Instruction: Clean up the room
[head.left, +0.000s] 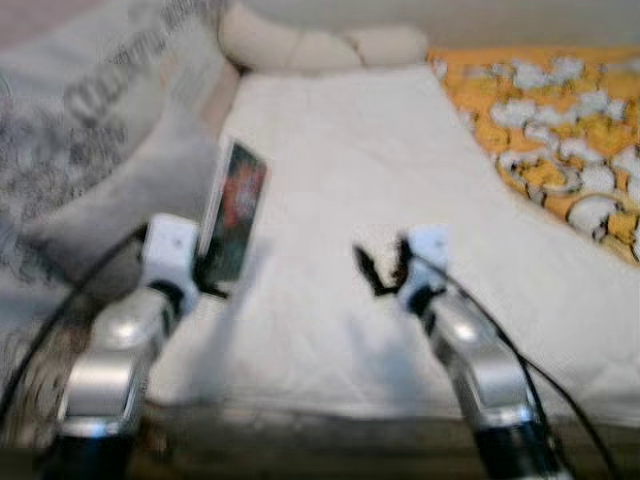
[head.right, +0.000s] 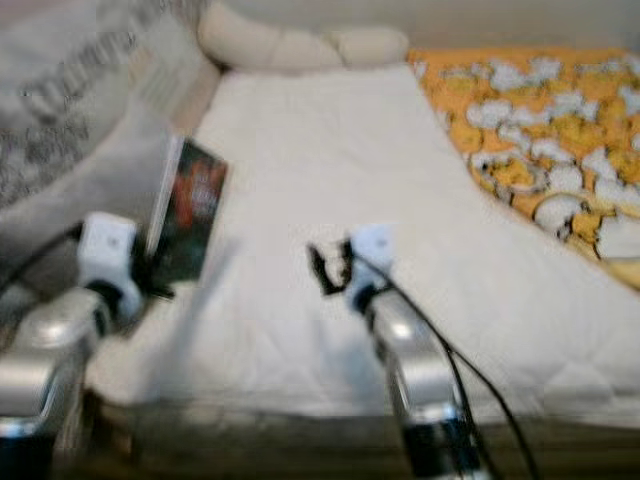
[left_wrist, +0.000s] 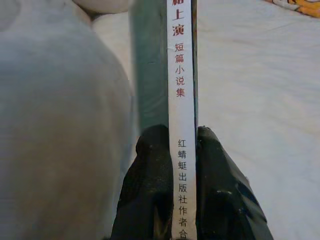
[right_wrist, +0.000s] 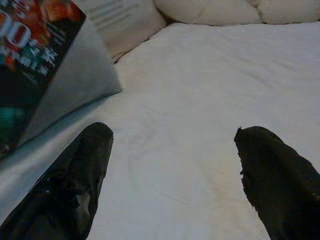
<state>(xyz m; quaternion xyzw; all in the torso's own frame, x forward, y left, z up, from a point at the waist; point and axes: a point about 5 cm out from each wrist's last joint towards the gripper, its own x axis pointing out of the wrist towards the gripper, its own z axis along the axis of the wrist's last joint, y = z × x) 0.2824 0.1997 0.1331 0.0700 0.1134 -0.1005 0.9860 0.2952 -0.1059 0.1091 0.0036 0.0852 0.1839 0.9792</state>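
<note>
My left gripper is clamped on a thin book, with a black finger on each side of its white spine, and holds it upright above the left edge of the bed, just beside a grey pillow. My right gripper hangs over the middle of the white bed cover with its fingers wide apart and nothing between them.

The book has a smooth paper spine and a glossy printed cover, pinched between matt black, slightly rough fingers of the left gripper. The bed wears soft matt quilted cloth (faintly stitched), and the arms look like brushed silver metal.
</note>
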